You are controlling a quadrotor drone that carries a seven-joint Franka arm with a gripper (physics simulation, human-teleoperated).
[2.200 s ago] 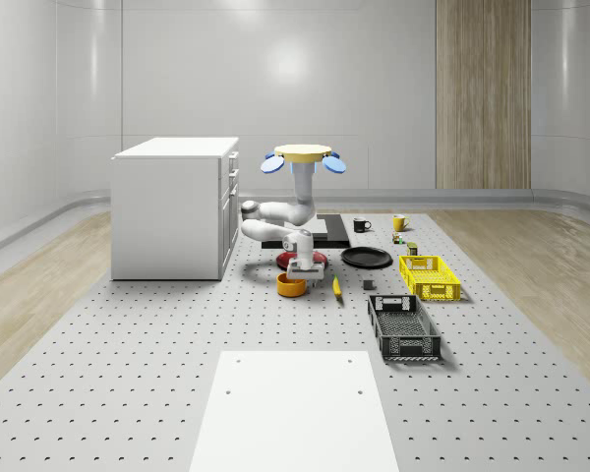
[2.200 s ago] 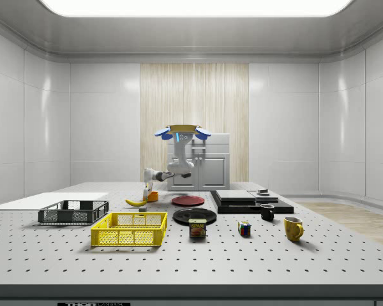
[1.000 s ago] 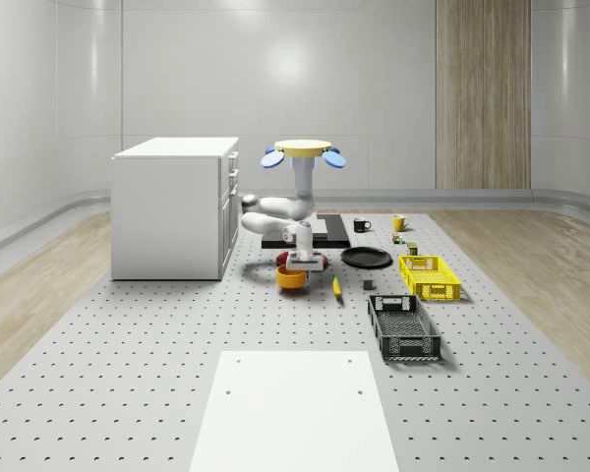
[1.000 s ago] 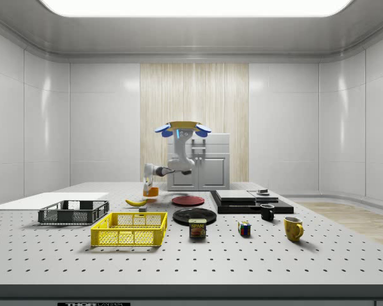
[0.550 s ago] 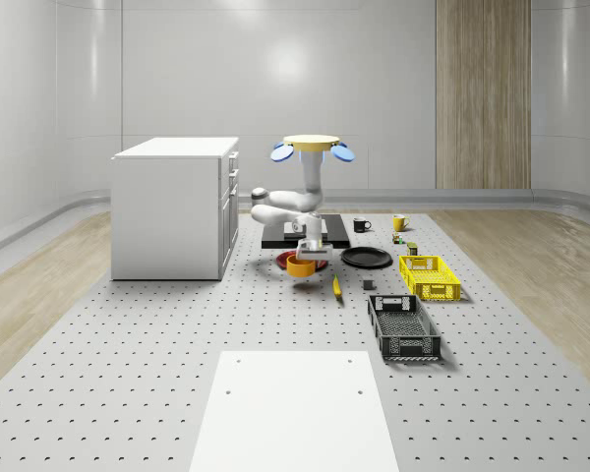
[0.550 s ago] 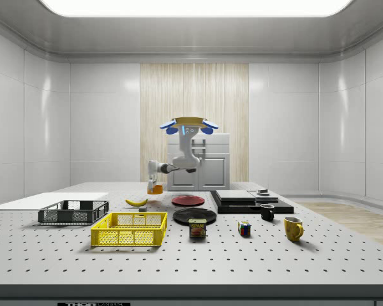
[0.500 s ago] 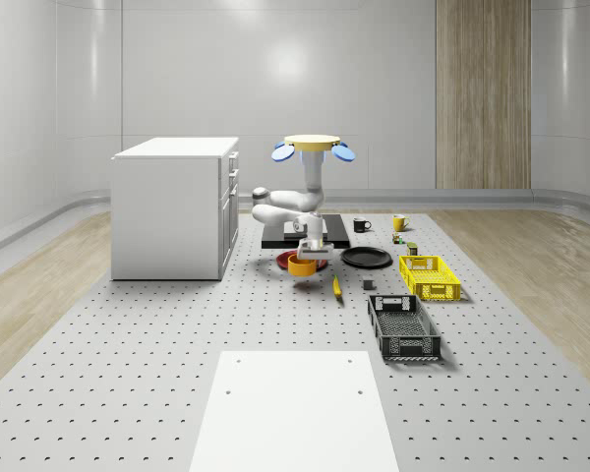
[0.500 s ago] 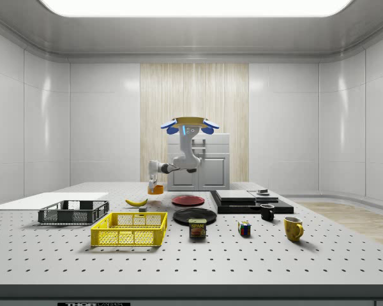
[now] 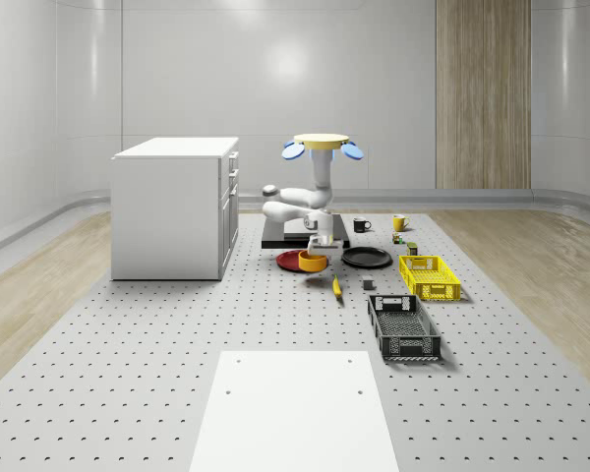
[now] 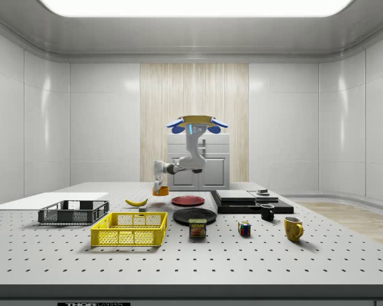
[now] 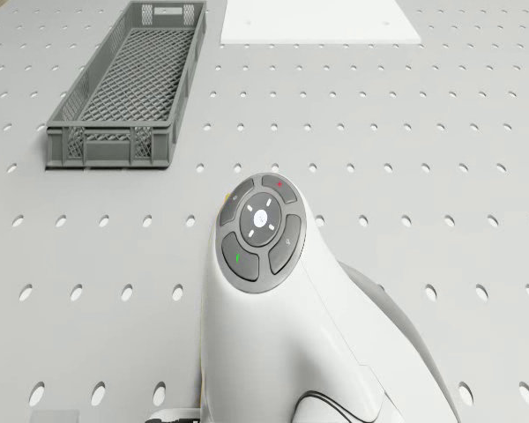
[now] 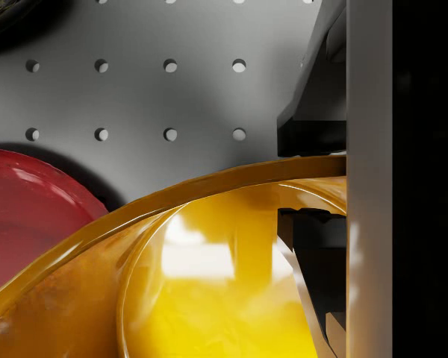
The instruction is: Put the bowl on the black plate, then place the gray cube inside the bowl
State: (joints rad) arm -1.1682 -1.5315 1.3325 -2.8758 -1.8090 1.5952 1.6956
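Pincer (image 12: pixel 313 179) clamps bowl (image 12: pixel 209 283) rim — bowl's far side cropped.

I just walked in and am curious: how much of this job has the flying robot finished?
Done: the claw has the orange bowl pinched by its rim and lifted off the table. In hand: the drone hovers near the red plate, bowl short of the black plate. Left: setting the bowl down there, then fetching the gray cube.

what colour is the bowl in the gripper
Orange-yellow; the bowl shows best in the wrist view, its rim clamped by the gripper.
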